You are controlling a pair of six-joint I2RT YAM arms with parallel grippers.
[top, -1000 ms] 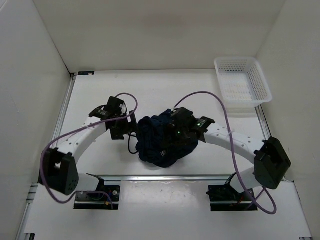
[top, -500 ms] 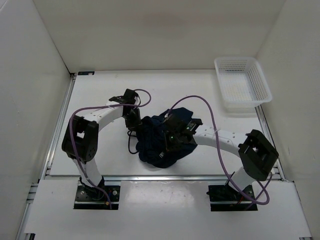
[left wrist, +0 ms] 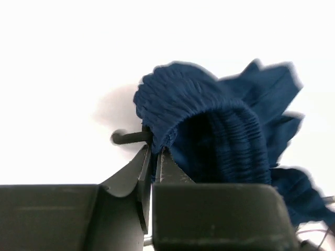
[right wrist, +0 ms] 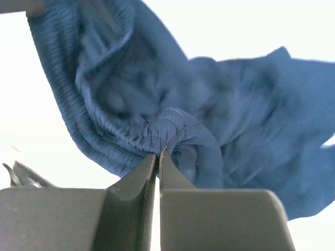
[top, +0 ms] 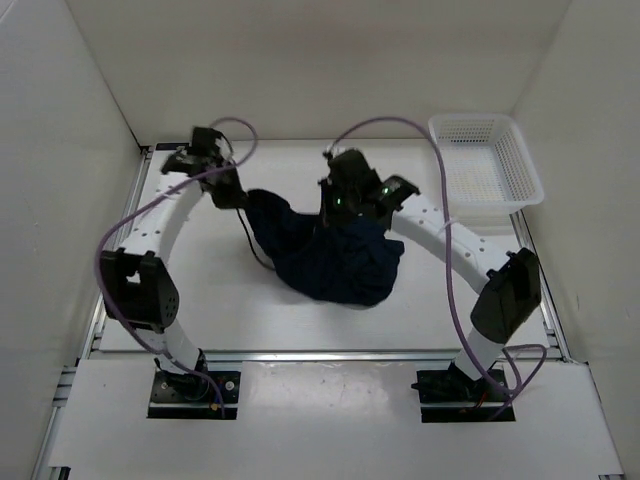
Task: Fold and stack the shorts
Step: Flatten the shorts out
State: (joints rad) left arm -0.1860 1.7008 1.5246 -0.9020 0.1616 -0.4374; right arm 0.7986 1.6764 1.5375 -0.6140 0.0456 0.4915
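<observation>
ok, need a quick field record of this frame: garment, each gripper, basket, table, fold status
garment: dark navy soft fabric shorts, bunched and unfolded, strung between both grippers
left gripper: shut on the ribbed waistband edge, near the far left of the table
right gripper: shut on a gathered bunch of waistband fabric
basket: white plastic mesh basket, far right corner, apart from the shorts
table: white tabletop; the lower part of the shorts appears to rest on it
fold status: no fold made yet

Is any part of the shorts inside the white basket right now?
No, the shorts sit well to the left of the white basket, whose mesh floor shows bare.
</observation>
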